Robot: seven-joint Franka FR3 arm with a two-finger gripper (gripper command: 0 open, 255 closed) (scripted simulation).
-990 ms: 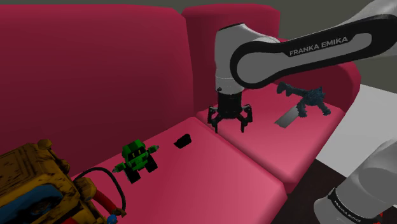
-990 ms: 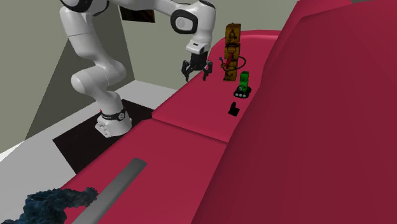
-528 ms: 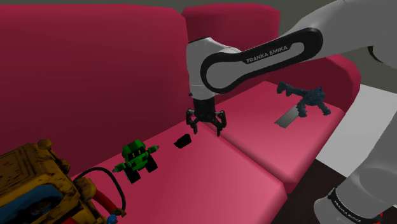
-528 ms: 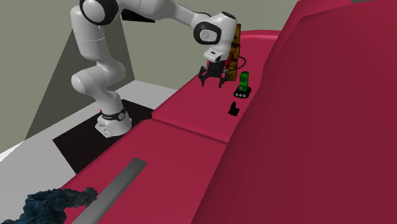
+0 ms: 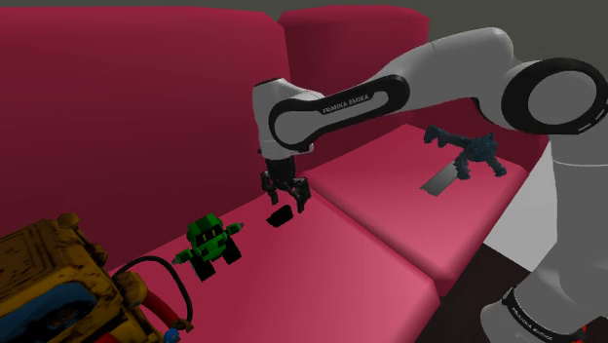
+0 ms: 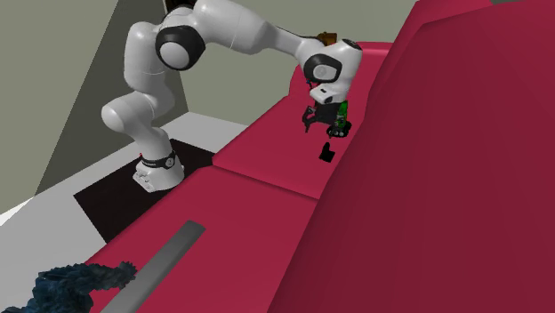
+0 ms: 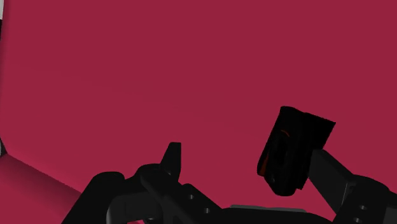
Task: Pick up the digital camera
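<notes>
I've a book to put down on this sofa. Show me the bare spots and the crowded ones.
Bare: the near cushion, between the toy and the seam; also the next cushion up to the grey strip. Crowded: around the camera and gripper, and by the yellow box.

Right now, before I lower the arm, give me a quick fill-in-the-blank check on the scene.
The digital camera lies on a ___ sofa.
The fingers stand ___, clasping nothing.
The toy nearest the camera is ___.
Missing words: red; open; green.
</notes>
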